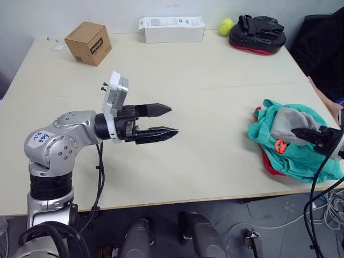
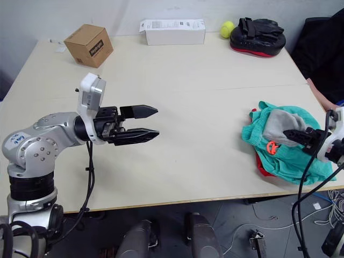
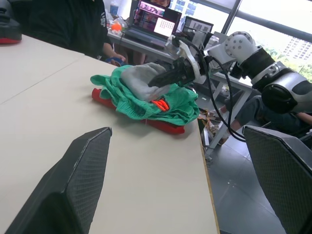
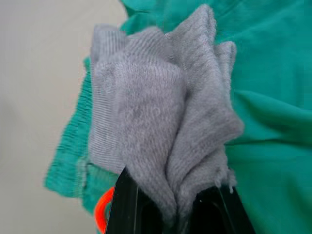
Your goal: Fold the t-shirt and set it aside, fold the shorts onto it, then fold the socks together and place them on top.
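Observation:
The teal shorts [image 1: 303,158] lie bunched on the red t-shirt [image 1: 269,167] at the table's right front edge; only a red rim of the shirt peeks out underneath. The grey socks [image 1: 285,123] rest on top of the shorts. My right gripper [image 1: 299,133] reaches in from the right and is shut on the socks [image 4: 146,112], whose knit is pinched between its black fingers. My left gripper [image 1: 173,120] hovers open over bare table near the middle left, far from the pile, pointing toward it.
A cardboard box [image 1: 88,43], a long white box [image 1: 172,29], a tennis ball [image 1: 226,26] and a black-and-red pad [image 1: 257,33] line the far edge. A person's arm [image 1: 328,102] rests at the right edge of the table, near the pile.

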Tool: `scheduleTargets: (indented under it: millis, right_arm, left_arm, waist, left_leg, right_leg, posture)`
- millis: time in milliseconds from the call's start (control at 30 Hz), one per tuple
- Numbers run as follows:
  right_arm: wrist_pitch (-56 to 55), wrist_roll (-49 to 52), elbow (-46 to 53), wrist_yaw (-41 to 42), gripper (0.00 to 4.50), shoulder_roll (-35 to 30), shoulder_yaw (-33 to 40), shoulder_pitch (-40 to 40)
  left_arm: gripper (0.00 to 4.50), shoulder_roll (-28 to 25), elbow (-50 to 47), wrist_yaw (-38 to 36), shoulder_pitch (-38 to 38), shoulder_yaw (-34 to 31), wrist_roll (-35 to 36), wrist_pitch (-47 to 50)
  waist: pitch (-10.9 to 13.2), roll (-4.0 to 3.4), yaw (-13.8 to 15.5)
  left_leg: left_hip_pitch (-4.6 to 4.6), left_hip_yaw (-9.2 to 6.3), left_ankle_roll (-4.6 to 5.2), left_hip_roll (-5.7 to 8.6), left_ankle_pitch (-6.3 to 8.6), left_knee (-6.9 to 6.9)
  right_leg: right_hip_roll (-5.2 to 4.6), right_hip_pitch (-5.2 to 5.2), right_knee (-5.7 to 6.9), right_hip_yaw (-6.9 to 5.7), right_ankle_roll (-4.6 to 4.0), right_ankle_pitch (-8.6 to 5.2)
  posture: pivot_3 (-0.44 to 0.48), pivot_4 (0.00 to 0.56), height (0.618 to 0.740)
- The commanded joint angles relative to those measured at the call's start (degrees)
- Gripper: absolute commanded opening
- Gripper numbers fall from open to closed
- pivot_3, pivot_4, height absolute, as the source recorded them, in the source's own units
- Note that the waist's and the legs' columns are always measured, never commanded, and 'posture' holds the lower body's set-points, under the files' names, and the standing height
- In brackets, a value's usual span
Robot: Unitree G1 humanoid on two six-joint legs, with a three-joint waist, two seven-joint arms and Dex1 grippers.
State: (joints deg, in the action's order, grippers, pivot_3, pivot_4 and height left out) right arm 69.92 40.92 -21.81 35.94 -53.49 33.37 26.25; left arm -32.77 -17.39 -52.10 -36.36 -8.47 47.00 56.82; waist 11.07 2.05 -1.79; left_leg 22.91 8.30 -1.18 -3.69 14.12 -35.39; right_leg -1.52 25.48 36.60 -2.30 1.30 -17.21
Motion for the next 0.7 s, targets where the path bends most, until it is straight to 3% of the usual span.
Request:
scheduleTargets:
  millis: [33,200,367,533,700]
  right_arm:
    - [-4.87,-2.12,-0.40,2.02,1.08,-2.07,-0.99,-0.06]
    - [-9.31,-4.25,-0.94,2.86,2.83,-1.91,-1.11,-0.92]
    - [-13.68,-5.59,2.07,8.95,4.48,-6.20,0.41,-6.87]
    - [-28.44,-9.37,6.22,22.62,4.48,-11.62,4.20,-20.06]
    - [-38.90,-11.95,6.76,36.16,4.48,-15.64,12.16,-31.74]
  left_arm:
    - [4.50,-1.59,-1.74,-0.21,0.18,-0.11,1.03,-1.12]
    - [4.50,-2.53,-1.09,-0.64,0.49,0.53,0.70,-2.23]
    - [4.50,-3.68,0.50,-1.58,0.79,1.71,-1.43,-5.01]
    - [4.50,-5.84,3.17,-3.81,0.86,0.57,-0.42,-5.80]
    - [4.50,-12.01,3.13,-7.45,4.36,-3.63,0.88,-5.75]
  waist:
    - [0.00,0.00,-0.03]
    - [0.00,0.00,0.10]
    - [0.00,-0.01,0.22]
    - [0.01,-0.01,0.26]
    - [0.02,0.01,-0.32]
  left_leg:
    - [0.00,0.01,0.00,-0.01,0.00,-0.03]
    - [0.01,0.01,0.00,-0.02,0.00,-0.19]
    - [0.00,0.04,0.01,-0.01,0.00,-0.26]
    - [-0.03,0.04,0.02,-0.01,0.01,-0.36]
    - [-0.16,0.16,0.01,-0.03,0.04,-0.38]
  right_leg:
    - [0.01,0.00,0.01,0.01,0.00,0.02]
    - [0.01,0.00,0.10,0.05,-0.01,0.05]
    - [0.01,0.00,0.21,0.09,-0.01,0.06]
    - [0.02,-0.02,0.26,0.08,0.00,0.05]
    - [0.06,-0.06,0.29,0.18,0.11,-0.01]
  posture:
    - [0.000,0.150,0.740]
    - [0.000,0.150,0.740]
    - [0.000,0.150,0.740]
    - [0.000,0.150,0.740]
    - [0.000,0.150,0.740]
